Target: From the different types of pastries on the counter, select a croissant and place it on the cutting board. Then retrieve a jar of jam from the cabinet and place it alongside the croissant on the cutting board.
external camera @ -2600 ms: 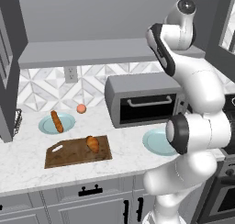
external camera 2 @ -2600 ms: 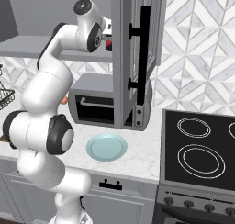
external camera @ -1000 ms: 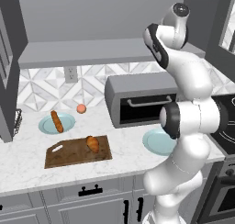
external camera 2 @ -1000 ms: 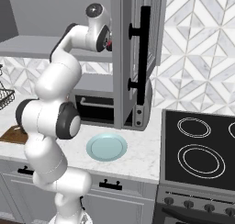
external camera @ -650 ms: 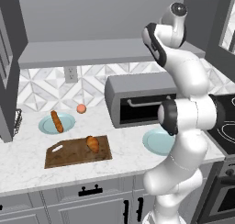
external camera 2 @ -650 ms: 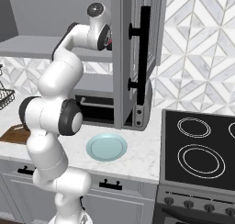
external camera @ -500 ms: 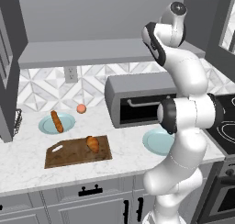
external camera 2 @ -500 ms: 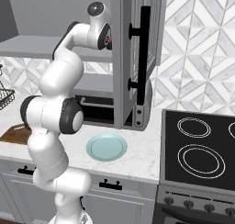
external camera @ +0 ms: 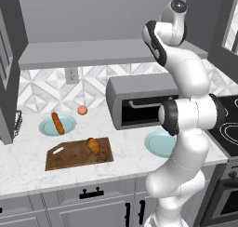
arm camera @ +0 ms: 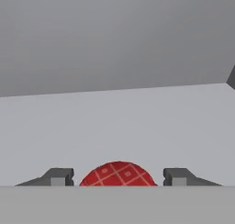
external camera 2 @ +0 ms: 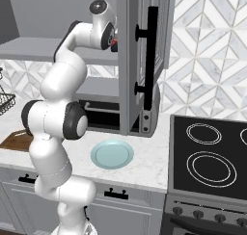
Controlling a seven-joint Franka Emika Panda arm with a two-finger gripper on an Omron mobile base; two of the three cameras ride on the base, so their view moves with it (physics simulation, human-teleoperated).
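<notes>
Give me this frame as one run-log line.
phase: jam retrieval | croissant: on cutting board | gripper: in cabinet, jaws astride jam jar lid

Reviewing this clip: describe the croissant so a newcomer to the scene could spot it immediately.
Start at the grey microwave on the white counter; to its left lies a brown cutting board. The croissant sits on the board's right part, golden-brown and plump, unlike the thin baguette on the blue plate behind.

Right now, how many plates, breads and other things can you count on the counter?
Blue plates: 2
Pastries: 2, a croissant and a long roll
Cutting board: 1
Small orange ball: 1
Microwave: 1
Black wire rack: 1
Total: 8
</notes>
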